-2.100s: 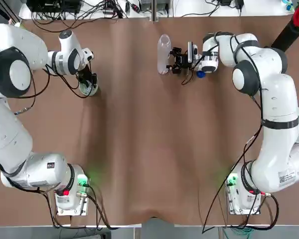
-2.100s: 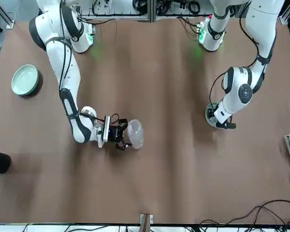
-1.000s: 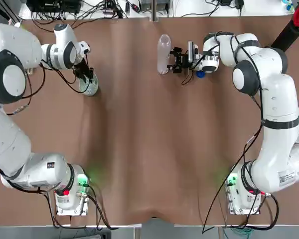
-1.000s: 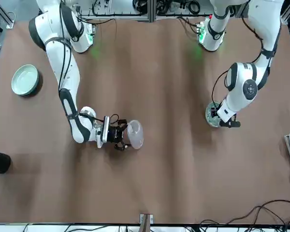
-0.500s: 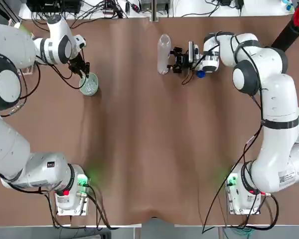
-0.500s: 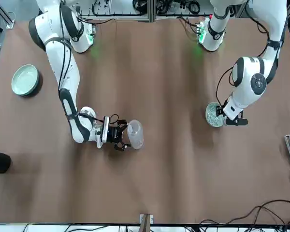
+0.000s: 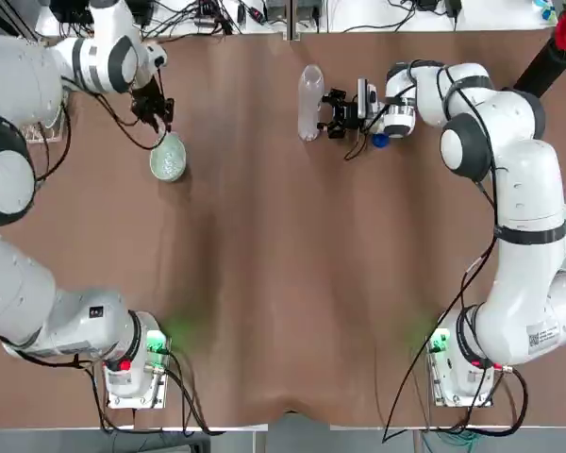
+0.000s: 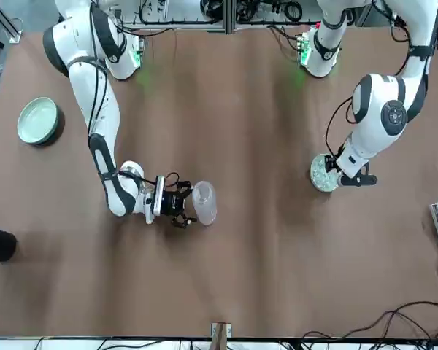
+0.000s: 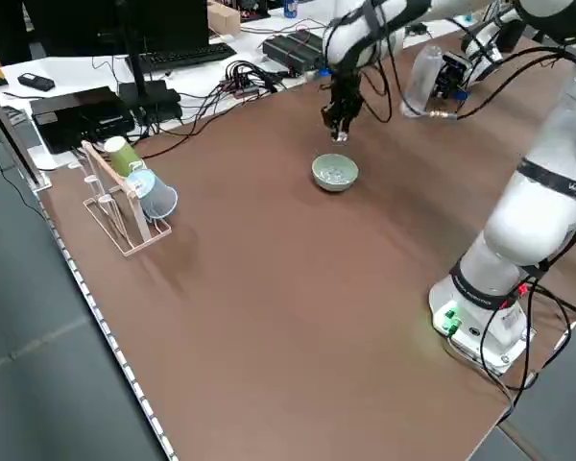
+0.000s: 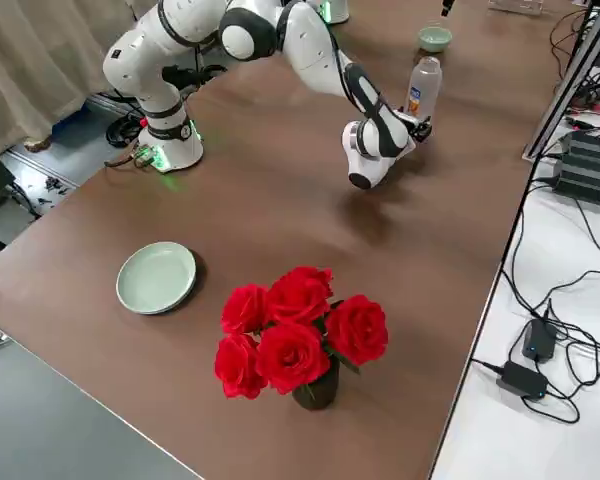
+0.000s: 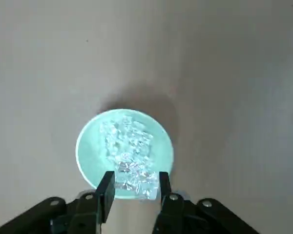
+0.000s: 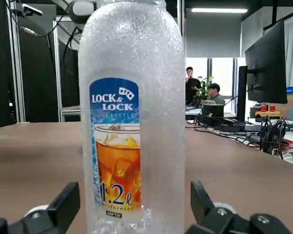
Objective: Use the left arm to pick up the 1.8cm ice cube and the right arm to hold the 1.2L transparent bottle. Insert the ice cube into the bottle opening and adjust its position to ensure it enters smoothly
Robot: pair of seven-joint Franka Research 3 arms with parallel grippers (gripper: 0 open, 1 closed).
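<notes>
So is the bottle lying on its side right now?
No, the bottle is upright, its label reading upright between the fingers of the right claw.

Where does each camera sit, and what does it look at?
Top: overhead, looking down the robot's way; left arm, right arm.
Front: across the table, facing the robot; both arms.
Left side: raised, looking diagonally down; parts of both arms.
Right side: raised, looking diagonally down; right arm, roses.
Left wrist: looks down past left gripper at the bowl.
Right wrist: looks past right gripper at the bottle.
Shared: top and front both show bottle and bowl.
</notes>
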